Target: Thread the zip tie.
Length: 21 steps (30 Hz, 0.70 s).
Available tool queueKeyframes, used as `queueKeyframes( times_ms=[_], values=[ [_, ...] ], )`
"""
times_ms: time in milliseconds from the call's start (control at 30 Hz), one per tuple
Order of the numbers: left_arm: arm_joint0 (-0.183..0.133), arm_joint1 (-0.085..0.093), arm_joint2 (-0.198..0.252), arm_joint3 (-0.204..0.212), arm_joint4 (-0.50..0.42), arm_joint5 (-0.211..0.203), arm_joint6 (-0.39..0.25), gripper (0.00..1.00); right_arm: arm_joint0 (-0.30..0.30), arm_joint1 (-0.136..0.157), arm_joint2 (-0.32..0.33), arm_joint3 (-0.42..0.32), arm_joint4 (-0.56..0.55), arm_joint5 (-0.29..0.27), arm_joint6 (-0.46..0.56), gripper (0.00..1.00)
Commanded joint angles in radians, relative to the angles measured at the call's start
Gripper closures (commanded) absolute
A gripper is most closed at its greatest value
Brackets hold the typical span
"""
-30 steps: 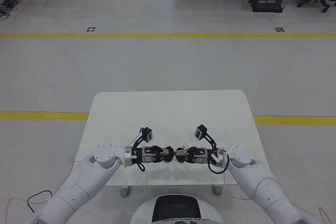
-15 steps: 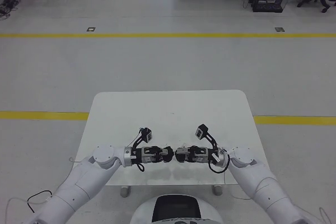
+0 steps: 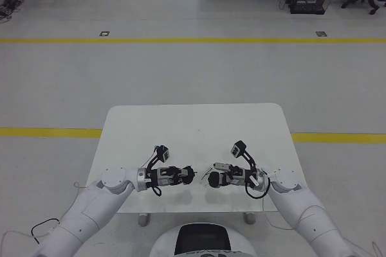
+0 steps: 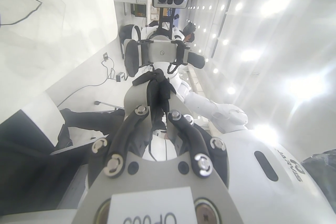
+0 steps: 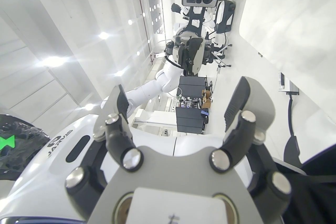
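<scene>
Over the near half of the white counter (image 3: 193, 122), the left gripper (image 3: 190, 172) has its fingers (image 4: 157, 101) clamped on the zip tie (image 4: 140, 80), a thin black strip poking sideways out of the fingertips; whether it is looped I cannot tell. Just to its right, across a small gap, the right gripper (image 3: 210, 178) faces it. Its fingers (image 5: 236, 101) are spread wide apart with nothing between them.
</scene>
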Motion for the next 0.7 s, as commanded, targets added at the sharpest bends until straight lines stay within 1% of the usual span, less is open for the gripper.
queueKeyframes(
  times_ms=[0, 100, 133, 200, 333, 467, 600, 667],
  values=[
    [0.0, 0.0, 0.0, 0.0, 0.0, 0.0, 0.0, 1.0, 0.0, 0.0, 0.0, 0.0, 0.0, 0.0, 0.0, 0.0],
    [0.0, 0.0, 0.0, 0.0, 0.0, 0.0, 0.0, 1.0, 0.0, 0.0, 0.0, 0.0, 0.0, 0.0, 0.0, 0.0],
    [0.001, 0.0, 0.0, -0.001, 0.009, 0.001, 0.024, 1.0, 0.0, 0.0, 0.0, 0.0, 0.0, 0.0, 0.0, 0.0],
    [0.007, 0.001, -0.01, 0.003, -0.009, -0.009, 0.031, 1.0, 0.0, 0.0, 0.0, 0.0, 0.0, 0.0, 0.0, 0.0],
    [0.023, 0.012, -0.051, 0.012, -0.016, -0.049, 0.028, 1.0, 0.0, 0.0, 0.0, 0.0, 0.0, 0.0, 0.0, 0.0],
    [0.049, 0.025, -0.095, 0.005, -0.03, -0.078, 0.025, 1.0, 0.0, 0.0, 0.0, 0.0, 0.0, 0.0, 0.0, 0.0],
    [0.075, 0.035, -0.14, -0.02, -0.035, -0.078, 0.028, 1.0, 0.0, 0.0, 0.0, 0.0, 0.0, 0.0, 0.0, 0.0],
    [0.083, 0.038, -0.156, -0.035, -0.028, -0.078, 0.027, 1.0, 0.0, 0.0, 0.0, 0.0, 0.0, 0.0, 0.0, 0.0]
  ],
)
